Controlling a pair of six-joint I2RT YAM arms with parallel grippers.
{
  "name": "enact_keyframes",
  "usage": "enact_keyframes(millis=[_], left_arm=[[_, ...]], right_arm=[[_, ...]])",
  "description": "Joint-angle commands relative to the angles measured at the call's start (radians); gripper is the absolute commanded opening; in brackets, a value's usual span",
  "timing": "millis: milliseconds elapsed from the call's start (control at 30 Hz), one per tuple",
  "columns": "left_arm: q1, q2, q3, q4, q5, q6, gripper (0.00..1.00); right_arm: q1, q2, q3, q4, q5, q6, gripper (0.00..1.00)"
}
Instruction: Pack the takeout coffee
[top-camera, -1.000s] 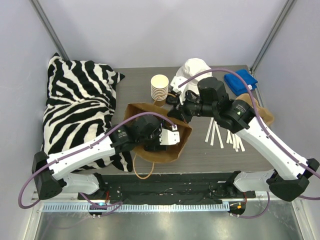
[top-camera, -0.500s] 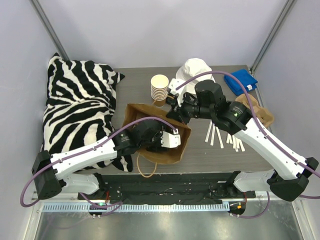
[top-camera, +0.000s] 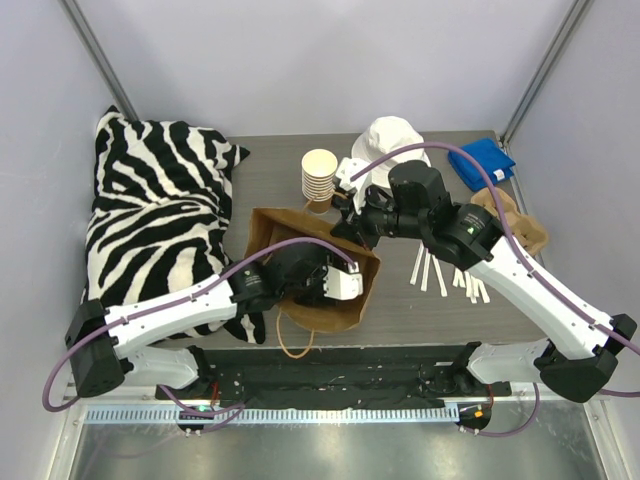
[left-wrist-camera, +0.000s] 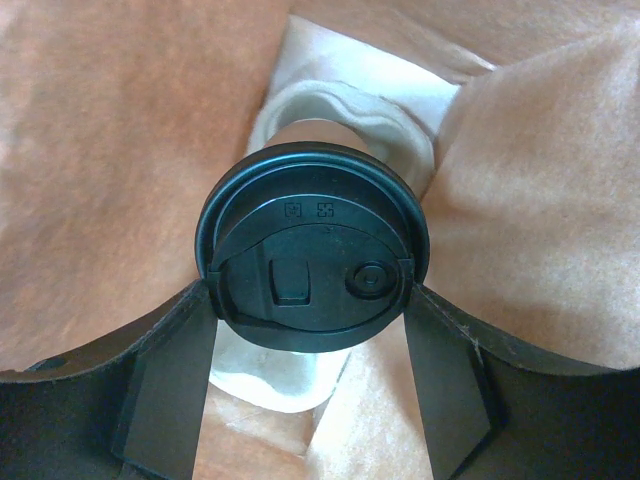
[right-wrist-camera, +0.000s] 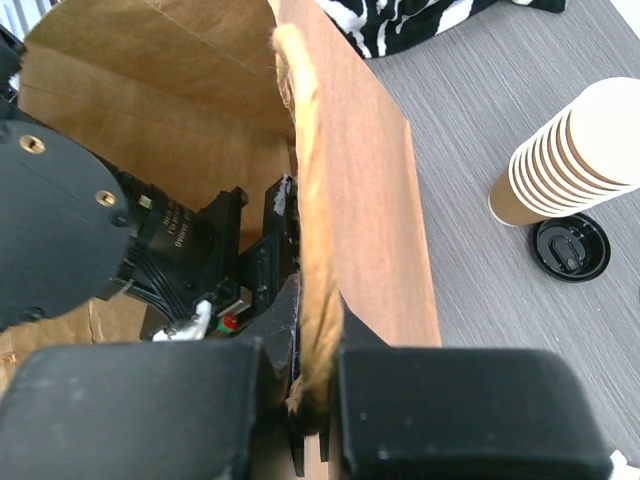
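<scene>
- The takeout coffee (left-wrist-camera: 312, 250) sits inside the brown paper bag (top-camera: 335, 312). Only its round black lid and a small brown part of the cup body show in the left wrist view, and the rest of the cup is hidden.
- The left end effector (left-wrist-camera: 308, 300) is set wide and holds the coffee, one finger against each side of the lid rim. From the top camera it (top-camera: 330, 280) is inside the bag mouth and the cup cannot be made out.
- A pale moulded tray (left-wrist-camera: 385, 120) lies under and behind the lid. Most of it is covered, and I cannot tell whether the cup stands in it.
- The right end effector (right-wrist-camera: 305, 400) is closed narrow on the bag's upper edge and its twine handle (right-wrist-camera: 310, 230). The fingertips are blurred and cut off at the bottom of that view. From above it (top-camera: 345, 215) is at the bag's far rim.
- The bag's inside is dark and largely filled by the left arm.
- On the worktop (top-camera: 420, 310) beyond the bag are a stack of lidless cups (top-camera: 319, 175) and a loose black lid (right-wrist-camera: 569, 247) just beside its base.
- A zebra cushion (top-camera: 160, 210) lies to the left of the bag. A blue cloth (top-camera: 480, 160) lies almost fully in view beyond the right arm.
</scene>
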Motion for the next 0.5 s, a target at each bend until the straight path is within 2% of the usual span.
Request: enact_keyframes(millis=[0,467], left_arm=[[-0.004,0.028,0.003,0.028,0.004,0.001,0.0],[-0.005,0.054,0.062,0.044,0.019,-0.001,0.0]], right_arm=[[0.01,-0.025,0.023,0.075,0.003,0.013,0.01],[0.012,-0.018,0.023,0.058,-0.028,0.024,0.01]])
